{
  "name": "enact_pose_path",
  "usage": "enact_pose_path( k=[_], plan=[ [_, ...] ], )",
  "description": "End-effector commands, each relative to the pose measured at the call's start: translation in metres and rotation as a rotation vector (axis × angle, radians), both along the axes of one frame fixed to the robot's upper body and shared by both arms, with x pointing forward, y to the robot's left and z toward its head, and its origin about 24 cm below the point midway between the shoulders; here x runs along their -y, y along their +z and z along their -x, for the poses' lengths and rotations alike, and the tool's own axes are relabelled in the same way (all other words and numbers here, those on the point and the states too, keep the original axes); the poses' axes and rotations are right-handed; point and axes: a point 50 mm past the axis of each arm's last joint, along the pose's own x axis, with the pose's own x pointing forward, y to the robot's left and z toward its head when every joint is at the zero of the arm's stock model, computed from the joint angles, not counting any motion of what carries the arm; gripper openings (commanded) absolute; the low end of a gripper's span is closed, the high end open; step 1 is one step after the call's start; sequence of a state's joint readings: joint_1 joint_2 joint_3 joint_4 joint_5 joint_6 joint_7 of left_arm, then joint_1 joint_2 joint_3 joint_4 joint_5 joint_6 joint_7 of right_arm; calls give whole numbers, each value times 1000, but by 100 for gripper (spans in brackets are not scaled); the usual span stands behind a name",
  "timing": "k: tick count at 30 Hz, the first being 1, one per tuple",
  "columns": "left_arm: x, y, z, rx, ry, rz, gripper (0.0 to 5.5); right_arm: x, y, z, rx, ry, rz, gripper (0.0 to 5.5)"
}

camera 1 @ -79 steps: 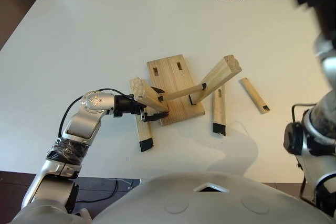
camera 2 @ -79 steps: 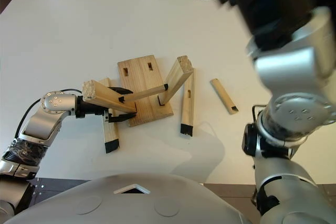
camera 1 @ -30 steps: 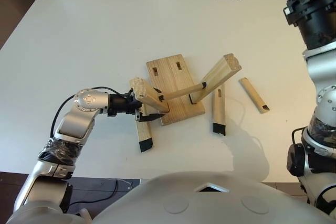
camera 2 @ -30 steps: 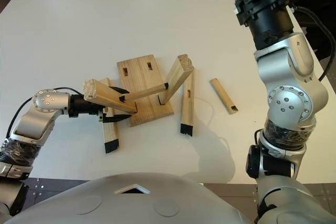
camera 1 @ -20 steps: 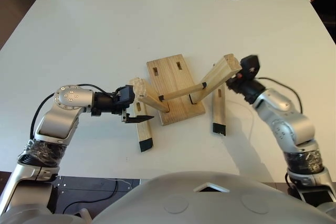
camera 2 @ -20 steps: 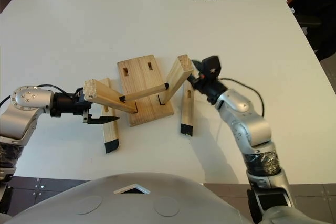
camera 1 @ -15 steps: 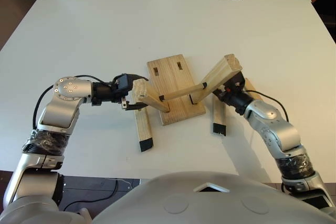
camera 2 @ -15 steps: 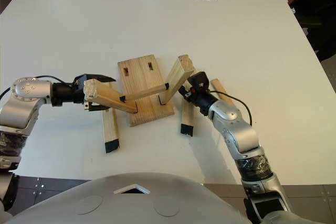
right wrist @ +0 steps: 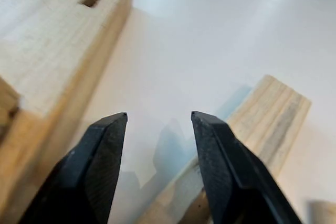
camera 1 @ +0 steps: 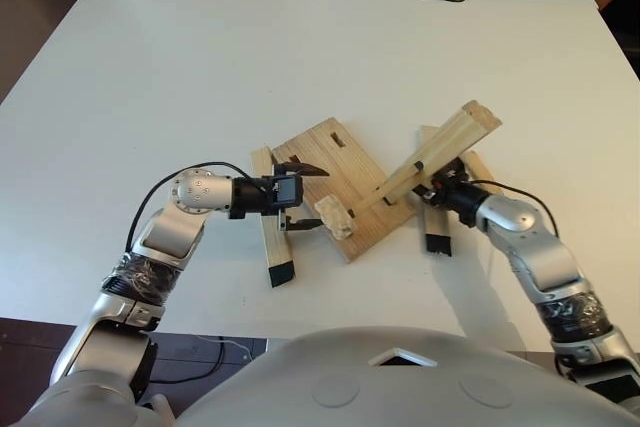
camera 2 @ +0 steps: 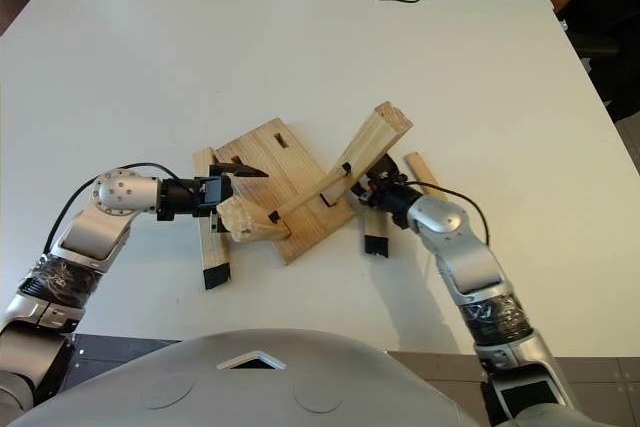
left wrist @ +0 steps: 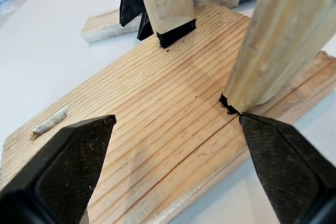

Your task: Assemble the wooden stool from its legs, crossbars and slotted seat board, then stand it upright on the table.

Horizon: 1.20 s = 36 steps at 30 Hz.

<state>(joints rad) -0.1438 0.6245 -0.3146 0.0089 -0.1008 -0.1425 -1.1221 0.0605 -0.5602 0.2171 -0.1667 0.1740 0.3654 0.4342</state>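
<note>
The seat board [camera 1: 345,182] lies flat near the middle of the white table [camera 1: 200,67], turned so that its corners point near and far. Two legs stand in it. The leaning leg [camera 1: 445,142] rises from the board's right part and tilts up to the far right. The near leg [camera 1: 335,219] sits at the board's near-left part, its cut end facing up. A thin crossbar [camera 2: 305,195] runs between the two.

The left gripper [camera 1: 305,195] is at the board's left edge, its pincer released and spread wide. One finger is over the board's far-left side and the other is beside the near leg, with nothing held. The right gripper [camera 1: 437,187] is at the foot of the leaning leg, on the board's right side. Its pincer is also released, with bare table between the fingers [right wrist: 105,150]. Whether it touches the leg is hard to tell.

A loose leg [camera 1: 270,242] lies on the table just left of the board, black tip nearest. A second loose leg [camera 1: 436,232] lies under the right gripper. A loose crossbar [camera 2: 418,169] lies just right of that.
</note>
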Motion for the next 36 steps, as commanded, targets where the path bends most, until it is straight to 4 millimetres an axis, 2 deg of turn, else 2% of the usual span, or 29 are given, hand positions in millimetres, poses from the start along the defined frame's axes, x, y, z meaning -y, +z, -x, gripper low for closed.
enact_pose_path(
  k=[1,6,15,19,21,25,29,33,36],
  plan=[
    [11,-7,1,-12,-15,-23,436,55,-26,23,-169,-76,201,226],
    [26,-12,-1,-17,-25,-2,436,73,-10,18,-113,-43,232,226],
    [69,-17,-24,-11,34,109,436,63,53,10,68,87,186,226],
    [71,-21,-33,7,77,109,436,58,71,18,71,176,216,226],
    [70,-15,-36,6,86,133,436,59,76,24,55,219,237,226],
    [52,9,-33,-45,7,168,436,59,79,42,-18,315,267,226],
    [32,38,-43,-86,-23,184,436,44,73,60,-92,438,204,226],
    [27,57,-84,-23,120,218,436,21,60,67,-133,507,116,226],
    [33,60,-124,116,336,209,436,4,47,73,-173,558,75,226]
  ],
)
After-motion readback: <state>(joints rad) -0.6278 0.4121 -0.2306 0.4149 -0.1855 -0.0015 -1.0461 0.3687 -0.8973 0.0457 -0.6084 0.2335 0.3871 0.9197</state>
